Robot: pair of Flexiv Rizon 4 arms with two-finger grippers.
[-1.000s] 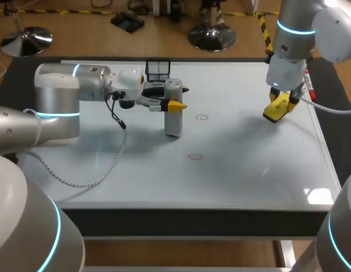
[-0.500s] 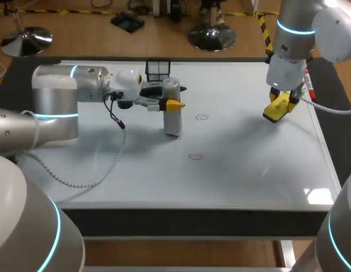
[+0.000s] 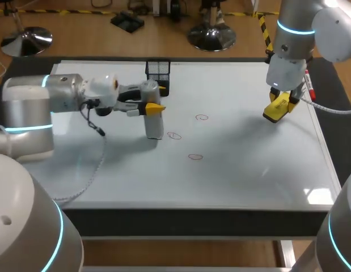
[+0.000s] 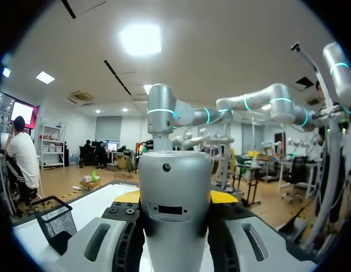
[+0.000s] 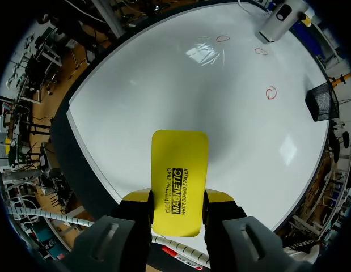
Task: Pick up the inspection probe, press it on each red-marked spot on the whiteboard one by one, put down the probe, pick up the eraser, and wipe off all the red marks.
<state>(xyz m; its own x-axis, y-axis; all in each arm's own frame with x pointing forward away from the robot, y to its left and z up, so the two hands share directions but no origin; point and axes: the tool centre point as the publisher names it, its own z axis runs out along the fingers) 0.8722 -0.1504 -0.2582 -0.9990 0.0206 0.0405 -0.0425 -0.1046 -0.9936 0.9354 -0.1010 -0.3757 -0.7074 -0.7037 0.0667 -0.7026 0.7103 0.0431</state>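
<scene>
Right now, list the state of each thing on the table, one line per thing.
inspection probe: upright, gripped, beside the marks and not on one
left gripper: shut on the probe
eraser: gripped, held clear of the whiteboard
right gripper: shut on the eraser
red marks: three, none wiped
mesh basket: upright at the board's far edge

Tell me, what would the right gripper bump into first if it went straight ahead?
Probably the whiteboard. The right gripper points down at a bare patch, and the yellow eraser it holds would touch first.
</scene>
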